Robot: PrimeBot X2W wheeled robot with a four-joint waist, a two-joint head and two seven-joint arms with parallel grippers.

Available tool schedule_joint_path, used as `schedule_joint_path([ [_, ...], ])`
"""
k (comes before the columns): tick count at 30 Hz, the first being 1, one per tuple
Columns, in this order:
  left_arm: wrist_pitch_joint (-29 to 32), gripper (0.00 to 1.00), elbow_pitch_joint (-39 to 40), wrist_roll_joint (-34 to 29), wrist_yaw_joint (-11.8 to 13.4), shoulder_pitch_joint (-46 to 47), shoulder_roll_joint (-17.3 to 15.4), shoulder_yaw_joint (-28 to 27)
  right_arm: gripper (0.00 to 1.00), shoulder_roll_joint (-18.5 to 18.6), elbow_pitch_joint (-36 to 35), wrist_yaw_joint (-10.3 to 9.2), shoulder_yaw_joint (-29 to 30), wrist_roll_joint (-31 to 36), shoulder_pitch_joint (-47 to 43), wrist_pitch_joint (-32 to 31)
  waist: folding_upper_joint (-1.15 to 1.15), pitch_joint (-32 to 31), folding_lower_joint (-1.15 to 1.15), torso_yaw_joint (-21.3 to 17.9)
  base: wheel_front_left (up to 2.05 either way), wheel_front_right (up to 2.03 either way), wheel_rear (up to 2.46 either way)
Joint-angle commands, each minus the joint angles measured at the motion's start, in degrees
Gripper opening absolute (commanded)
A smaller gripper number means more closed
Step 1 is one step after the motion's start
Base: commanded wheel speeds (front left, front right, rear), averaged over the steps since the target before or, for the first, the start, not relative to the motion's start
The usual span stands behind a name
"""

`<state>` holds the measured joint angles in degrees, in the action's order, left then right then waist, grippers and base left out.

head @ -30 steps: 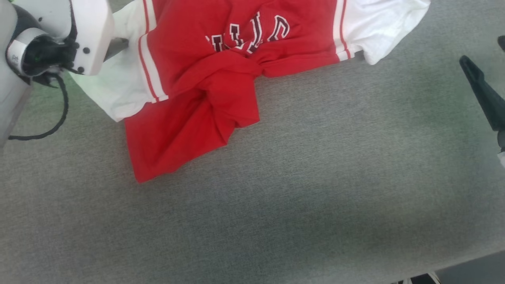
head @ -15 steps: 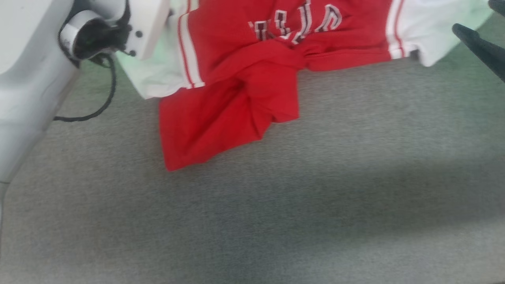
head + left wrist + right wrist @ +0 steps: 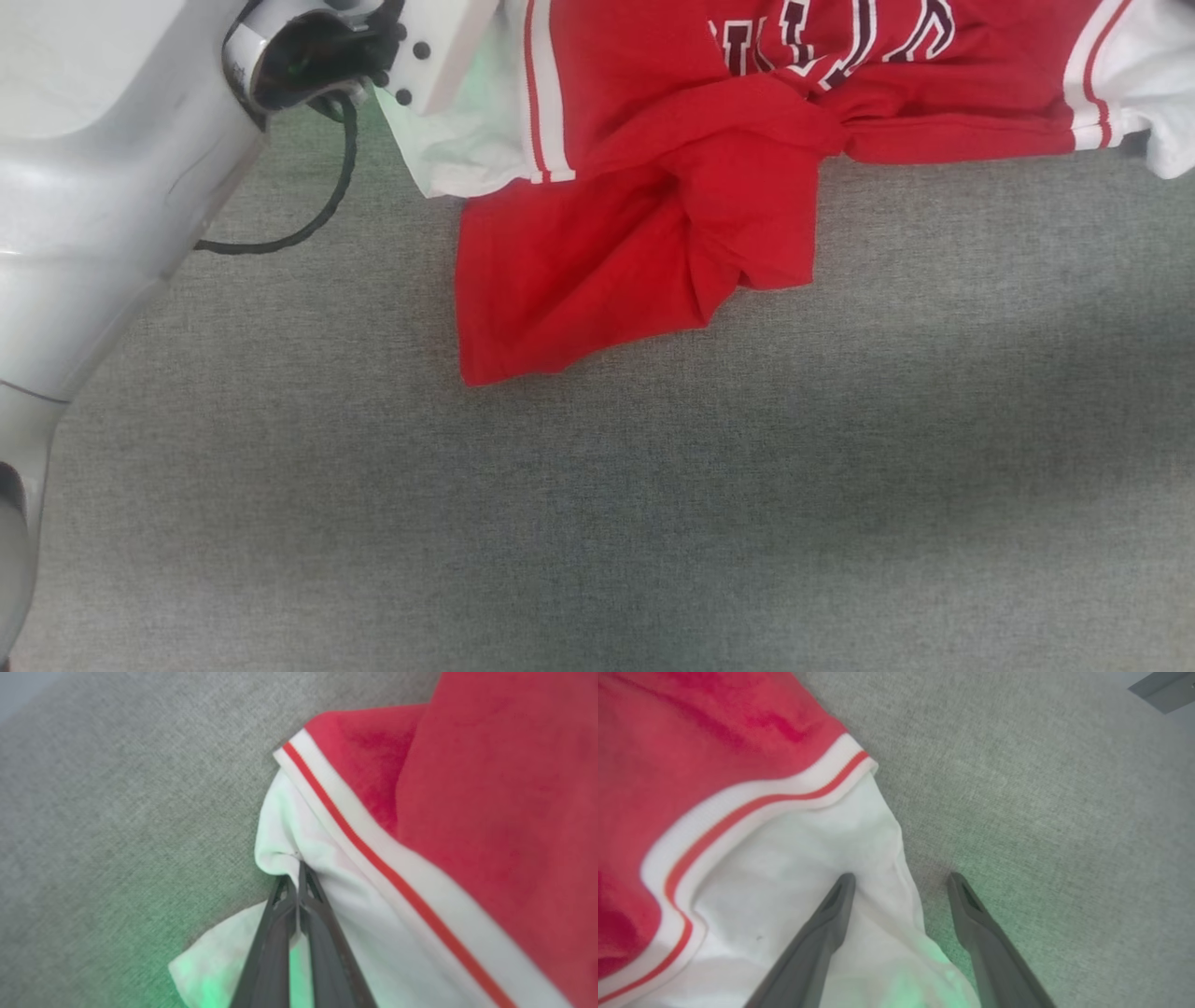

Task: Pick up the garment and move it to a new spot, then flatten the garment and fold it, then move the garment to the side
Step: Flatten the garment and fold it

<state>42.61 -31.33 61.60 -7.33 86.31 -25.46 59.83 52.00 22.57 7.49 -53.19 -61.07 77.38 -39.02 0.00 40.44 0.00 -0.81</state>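
Left pincer [image 3: 297, 870] closed tight, pinching a fold of white sleeve [image 3: 373, 933] on the garment [image 3: 490, 788]. Right pincer [image 3: 902, 877] spread wide, gripping nothing: one finger above the other white sleeve [image 3: 784, 868], one above bare bench [image 3: 1064, 812]. Garment lies crumpled on the grey bench's far side, red body bunched, a hem corner pointing toward the robot.

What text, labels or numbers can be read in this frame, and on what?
None reads in full.
On the garment: dark, white-edged block letters across the chest, cut off by the head view's top edge and creased by folds, so they are unreadable.
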Motion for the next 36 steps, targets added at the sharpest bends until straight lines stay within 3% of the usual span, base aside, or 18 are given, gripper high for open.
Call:
schedule_joint_path([
  [1,0.1,0.00,-1.2,0.9,-0.1,-2.5,1.1,2.6,1.00,-0.8,0.7,0.02,-2.7,-1.4,-0.9,-2.1,0.00,0.2,0.00,0.1,0.00,0.00,0.00],
  [3,-0.5,0.00,-1.4,1.3,-0.1,-2.4,1.2,3.0,1.00,-0.9,1.0,0.03,-4.5,-3.2,0.0,-2.8,0.00,0.3,0.00,0.2,0.00,0.00,0.00],
  [4,-0.9,0.00,-1.5,1.7,-0.1,-2.2,1.3,3.2,0.40,-1.0,1.1,0.03,-5.4,-3.9,0.2,-3.0,0.00,0.3,0.00,0.2,0.00,0.00,0.00],
  [5,-1.3,0.00,-1.7,1.9,-0.1,-2.0,1.3,3.4,0.00,-1.0,1.2,0.05,-6.1,-4.8,0.2,-3.3,0.00,0.3,0.00,0.2,0.00,0.00,0.00],
  [7,-2.5,0.00,-2.2,2.6,-0.1,-1.4,1.3,3.3,0.00,-0.5,0.5,0.13,-7.7,-5.4,0.9,-2.4,0.00,0.1,0.00,0.2,0.00,0.00,0.00],
  [12,-8.2,0.00,-2.5,5.0,-0.1,-0.9,1.7,1.6,0.00,0.0,1.9,-0.03,-6.7,-7.2,3.1,7.1,0.00,-1.8,0.00,0.9,0.00,0.00,0.00],
  [19,-23.8,0.00,-1.7,8.6,-0.1,-1.7,0.0,-3.2,0.00,0.8,4.2,-0.03,-3.4,-11.6,5.6,20.6,0.00,-7.2,0.00,2.6,0.00,0.00,0.00],
  [22,-27.1,0.00,-2.3,9.1,-0.1,-1.4,-0.7,-4.2,0.00,0.1,6.1,-0.03,-2.3,-12.3,6.5,23.6,0.00,-8.4,0.00,3.1,0.00,0.00,0.00],
  [26,-35.0,0.00,-7.2,8.5,0.0,1.9,-0.3,-7.4,0.00,-3.9,15.9,-0.04,0.7,-10.7,11.0,30.6,0.00,-10.2,0.00,3.4,0.00,0.00,0.00],
  [33,-47.1,0.00,-18.7,6.9,2.2,13.5,3.2,-13.4,0.00,-14.0,33.7,-0.03,4.6,-5.3,24.2,41.9,0.00,-12.2,0.00,3.2,0.00,0.00,0.00],
  [36,-50.9,0.00,-22.1,7.3,1.7,18.3,5.0,-15.1,0.00,-16.8,38.7,-0.03,4.9,-3.3,28.8,45.6,0.00,-13.0,0.00,2.9,0.00,0.00,0.00],
])
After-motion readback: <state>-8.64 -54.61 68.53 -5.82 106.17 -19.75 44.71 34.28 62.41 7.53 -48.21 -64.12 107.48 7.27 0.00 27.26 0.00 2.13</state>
